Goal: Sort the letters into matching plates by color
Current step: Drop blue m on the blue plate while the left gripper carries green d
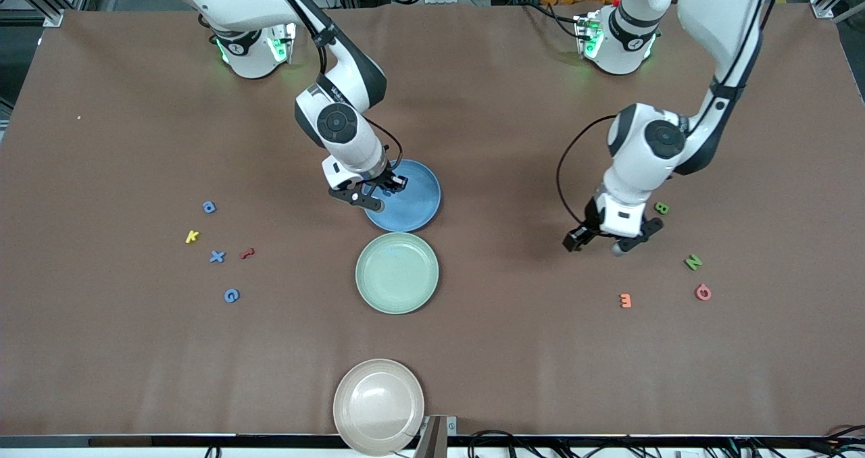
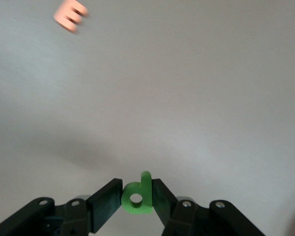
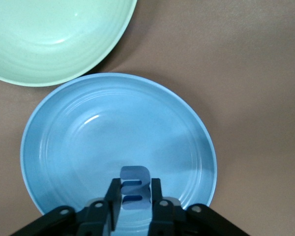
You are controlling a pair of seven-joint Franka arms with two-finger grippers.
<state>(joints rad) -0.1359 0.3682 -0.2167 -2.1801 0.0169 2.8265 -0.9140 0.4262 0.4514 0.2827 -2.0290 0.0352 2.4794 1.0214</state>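
Worktop, brown, carries three plates in a line down its middle: blue plate farthest from the front camera, mint green plate touching or just nearer, cream plate at the near edge.

Right claw hangs over the blue plate's rim toward the right arm's end, opening to release a blue letter. Right wrist view shows that letter upright between the fingers, pale blue foam with two slots, the plate's bowl spread directly beneath. Judgement: release is the step in hand; the letter only needs to drop straight down.

Left claw is over bare worktop toward the left arm's end, closed on a green letter, a "d" or "p" shape with a round hole, long axis along the fingers. Green plate lies well apart, toward the table's middle; the coming carry runs that way.

Loose blue letters (three seen) sit toward the right arm's end, among a yellow letter and a red letter. Green letters "B" and "N" lie beside the left claw; an orange letter and a pink letter sit nearer the camera.
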